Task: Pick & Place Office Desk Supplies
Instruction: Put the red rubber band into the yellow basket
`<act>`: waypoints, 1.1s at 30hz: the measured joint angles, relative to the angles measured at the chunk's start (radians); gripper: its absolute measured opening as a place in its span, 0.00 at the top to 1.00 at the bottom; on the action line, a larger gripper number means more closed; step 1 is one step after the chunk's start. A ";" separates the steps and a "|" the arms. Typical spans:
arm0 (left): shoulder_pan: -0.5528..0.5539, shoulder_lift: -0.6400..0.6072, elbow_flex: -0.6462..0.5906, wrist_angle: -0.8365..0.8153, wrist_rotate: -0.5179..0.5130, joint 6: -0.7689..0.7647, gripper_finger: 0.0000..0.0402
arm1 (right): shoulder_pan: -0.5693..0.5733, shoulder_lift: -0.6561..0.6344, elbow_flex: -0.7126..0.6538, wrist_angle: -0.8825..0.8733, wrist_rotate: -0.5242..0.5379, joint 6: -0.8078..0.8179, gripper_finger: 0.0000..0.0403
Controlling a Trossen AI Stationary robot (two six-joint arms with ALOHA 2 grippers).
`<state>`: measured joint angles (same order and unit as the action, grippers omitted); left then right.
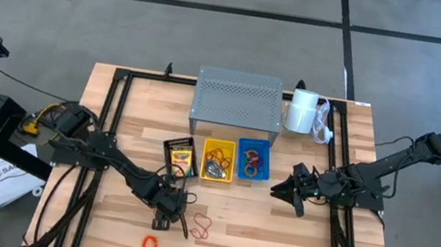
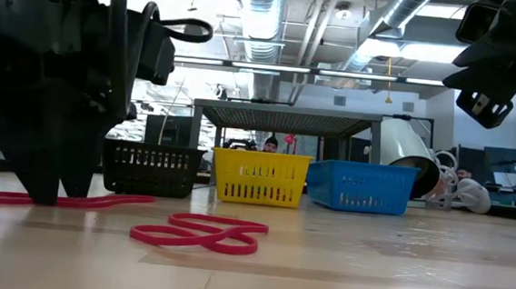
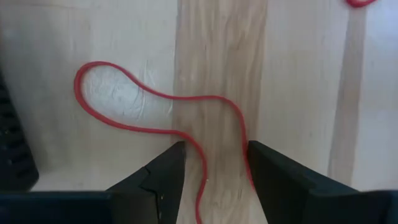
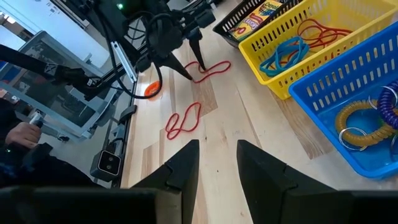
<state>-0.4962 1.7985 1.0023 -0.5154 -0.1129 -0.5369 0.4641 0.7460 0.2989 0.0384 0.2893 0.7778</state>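
A red rubber-band loop [image 3: 155, 96] lies flat on the wooden table, and my left gripper [image 3: 214, 152] is open, pointing down over it. The fingertips stand on either side of the loop's narrow end. In the low view this gripper [image 2: 50, 189] reaches down to the tabletop over the band [image 2: 99, 202]. A second, twisted red band [image 1: 203, 226] lies just right of it, and an orange band [image 1: 150, 244] lies nearer the front edge. A crayon box [image 1: 181, 154] sits in the black basket. My right gripper [image 4: 217, 152] is open and hovers above the table right of the baskets. My left gripper has both strands of the red band's narrow end [image 3: 204, 168] between its open fingers, coming from above. One strand runs along the inner edge of one finger [image 3: 267, 168]; I cannot tell whether it touches. The band lies slack on the table.
The yellow basket [image 1: 220, 145] holds several bands, and the blue basket [image 1: 256, 143] holds coiled rings. The grey perforated riser [image 1: 237, 100] and the white roll [image 1: 301, 111] stand toward the far edge. A black frame rail [image 1: 108, 115] borders the table.
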 joint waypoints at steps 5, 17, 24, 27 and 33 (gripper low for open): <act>-0.002 0.011 0.003 -0.002 -0.004 0.000 0.58 | 0.000 0.000 0.000 -0.001 0.000 0.000 0.74; 0.007 0.014 0.000 -0.004 0.041 0.007 0.79 | 0.000 0.000 0.000 -0.001 0.000 0.000 0.74; 0.007 0.014 0.000 0.011 0.080 0.035 0.98 | 0.000 0.000 0.000 -0.001 0.000 0.000 0.74; 0.007 0.012 0.000 0.011 0.084 0.034 0.99 | 0.000 0.000 0.000 -0.001 0.000 0.000 0.74; 0.001 -0.028 -0.006 0.011 0.136 0.032 1.00 | 0.000 0.000 0.000 -0.001 0.000 0.000 0.74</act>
<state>-0.4951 1.7709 0.9964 -0.5046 0.0229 -0.5045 0.4637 0.7458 0.2989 0.0376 0.2893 0.7780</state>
